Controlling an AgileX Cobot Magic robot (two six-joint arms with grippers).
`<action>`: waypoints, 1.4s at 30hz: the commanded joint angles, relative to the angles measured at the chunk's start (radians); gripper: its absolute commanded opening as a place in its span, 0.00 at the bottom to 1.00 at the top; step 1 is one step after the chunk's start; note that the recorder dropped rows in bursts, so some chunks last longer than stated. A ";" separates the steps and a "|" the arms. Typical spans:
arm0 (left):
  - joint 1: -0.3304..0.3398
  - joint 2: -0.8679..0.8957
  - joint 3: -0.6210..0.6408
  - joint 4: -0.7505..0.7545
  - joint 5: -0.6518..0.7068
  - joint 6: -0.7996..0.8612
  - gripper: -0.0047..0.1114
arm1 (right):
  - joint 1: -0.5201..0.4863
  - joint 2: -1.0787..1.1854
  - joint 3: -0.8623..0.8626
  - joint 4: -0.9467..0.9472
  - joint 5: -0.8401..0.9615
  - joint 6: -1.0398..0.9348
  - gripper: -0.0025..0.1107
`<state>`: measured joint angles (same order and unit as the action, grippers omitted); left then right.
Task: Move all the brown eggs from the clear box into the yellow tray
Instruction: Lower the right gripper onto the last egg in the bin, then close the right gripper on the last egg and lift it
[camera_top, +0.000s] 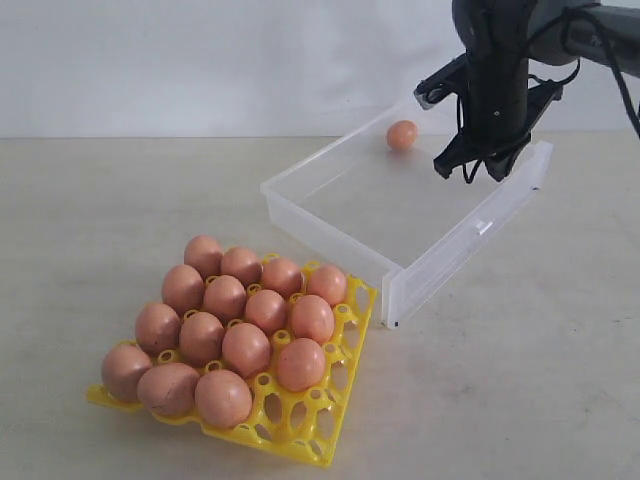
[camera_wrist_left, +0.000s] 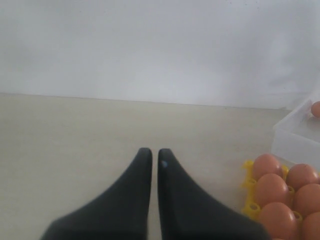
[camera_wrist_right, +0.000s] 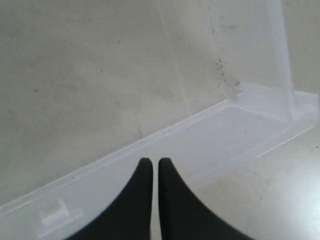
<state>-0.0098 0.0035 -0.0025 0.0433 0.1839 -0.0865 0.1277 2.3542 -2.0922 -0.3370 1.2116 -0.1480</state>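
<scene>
One brown egg (camera_top: 402, 134) lies alone in the far corner of the clear box (camera_top: 325, 228). Several more brown eggs (camera_top: 247, 348) fill cups of the yellow tray (camera_top: 338, 402) at the front left. My right gripper (camera_top: 470, 166) hangs over the box's right side, shut and holding nothing, to the right of the lone egg. Its wrist view shows the shut gripper (camera_wrist_right: 152, 162) above the box wall (camera_wrist_right: 200, 137). My left gripper (camera_wrist_left: 154, 152) is shut over bare table, left of the tray (camera_wrist_left: 248, 182) and its eggs (camera_wrist_left: 271, 189). It is out of the exterior view.
The box's latch tab (camera_wrist_right: 57, 215) sits on the wall below my right gripper. The tray's right-hand cups (camera_top: 318, 418) hold nothing. A white wall (camera_top: 200, 60) backs the beige table (camera_top: 520, 400).
</scene>
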 joint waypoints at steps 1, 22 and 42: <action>0.006 -0.003 0.003 -0.001 -0.005 0.001 0.08 | -0.040 0.004 -0.001 0.076 -0.043 -0.020 0.02; 0.006 -0.003 0.003 -0.001 -0.005 0.001 0.08 | -0.247 -0.163 0.415 0.337 0.009 -0.112 0.02; 0.006 -0.003 0.003 -0.001 -0.005 0.001 0.08 | -0.247 -0.218 0.494 0.436 -0.395 -0.129 0.53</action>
<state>-0.0098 0.0035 -0.0025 0.0433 0.1839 -0.0865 -0.1162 2.1642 -1.5930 0.0953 0.8137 -0.2808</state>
